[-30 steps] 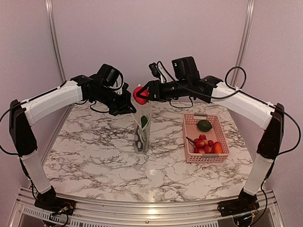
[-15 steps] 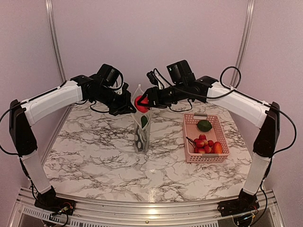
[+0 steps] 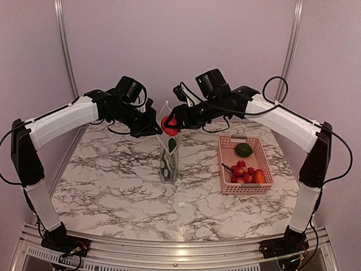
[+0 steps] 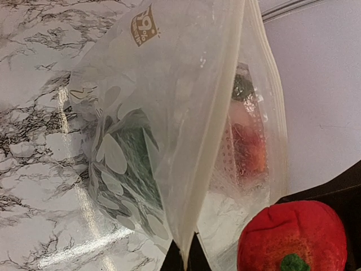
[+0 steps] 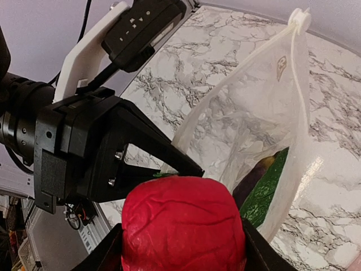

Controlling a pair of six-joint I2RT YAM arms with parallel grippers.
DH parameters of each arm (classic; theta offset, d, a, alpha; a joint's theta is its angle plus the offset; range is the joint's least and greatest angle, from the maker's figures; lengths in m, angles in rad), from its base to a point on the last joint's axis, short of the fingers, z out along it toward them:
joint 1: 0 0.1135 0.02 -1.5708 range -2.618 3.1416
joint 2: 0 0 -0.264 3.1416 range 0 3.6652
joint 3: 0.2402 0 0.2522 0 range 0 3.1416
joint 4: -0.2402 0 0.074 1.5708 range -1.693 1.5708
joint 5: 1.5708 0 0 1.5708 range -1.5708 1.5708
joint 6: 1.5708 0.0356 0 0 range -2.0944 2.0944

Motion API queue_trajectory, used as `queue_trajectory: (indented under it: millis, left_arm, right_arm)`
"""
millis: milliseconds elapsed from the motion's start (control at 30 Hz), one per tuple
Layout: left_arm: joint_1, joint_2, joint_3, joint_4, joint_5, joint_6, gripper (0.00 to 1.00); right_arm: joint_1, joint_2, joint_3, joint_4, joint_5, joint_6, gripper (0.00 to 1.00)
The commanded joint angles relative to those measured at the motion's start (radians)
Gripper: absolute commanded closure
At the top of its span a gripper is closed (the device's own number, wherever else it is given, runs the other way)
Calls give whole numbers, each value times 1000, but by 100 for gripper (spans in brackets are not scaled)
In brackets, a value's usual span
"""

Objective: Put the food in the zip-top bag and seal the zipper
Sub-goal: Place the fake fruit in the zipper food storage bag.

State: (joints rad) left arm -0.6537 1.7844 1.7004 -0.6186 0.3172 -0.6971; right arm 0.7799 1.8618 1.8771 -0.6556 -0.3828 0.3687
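In the top view, the zip-top bag [image 3: 169, 159] is held upright at the centre of the frame, its bottom resting on the marble bench [image 3: 107, 189]. Its upper left edge is pinched by the left claw [image 3: 154, 129]. In the left wrist view, the black fingertips [image 4: 176, 261] are seen clenched together on the plastic at the bottom of the frame. The zipper [image 5: 303, 84] is seen in the right wrist view as a whitish strip down the right side of the open mouth, ending in a small tab at the top. A dark purple eggplant [image 5: 255, 172] and a green piece [image 5: 266, 196] lie inside the bag, low down.

The red tomato [image 5: 181, 226] is grasped by the right claw [image 3: 171, 122], a finger on each side of it, just above the bag's mouth and just beside the left claw.

The pink basket [image 3: 223, 165] stands on the bench at the right of the bag, well apart from it. A green fruit [image 3: 243, 149] lies in its far half, and red strawberries [image 3: 241, 171] and an orange carrot [image 3: 259, 176] are gathered in its near half.
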Motion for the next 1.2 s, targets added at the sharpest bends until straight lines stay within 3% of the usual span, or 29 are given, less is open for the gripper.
queue_trajectory:
  millis: [0, 200, 733, 1000, 1167]
  left_arm:
    - [5, -18, 14, 16, 4, -5, 100]
    - [5, -13, 14, 17, 9, -8, 100]
    - [5, -2, 25, 20, 20, -2, 100]
    - [5, -22, 95, 29, 30, -18, 100]
    - [6, 5, 81, 21, 31, 3, 100]
  right_arm:
    - [21, 45, 111, -117, 43, -33, 40]
    - [27, 71, 195, -182, 50, -35, 21]
    - [-5, -71, 166, -174, 150, -10, 21]
    - [-112, -241, -33, -142, 202, -9, 21]
    - [-172, -356, -161, -160, 325, -14, 18]
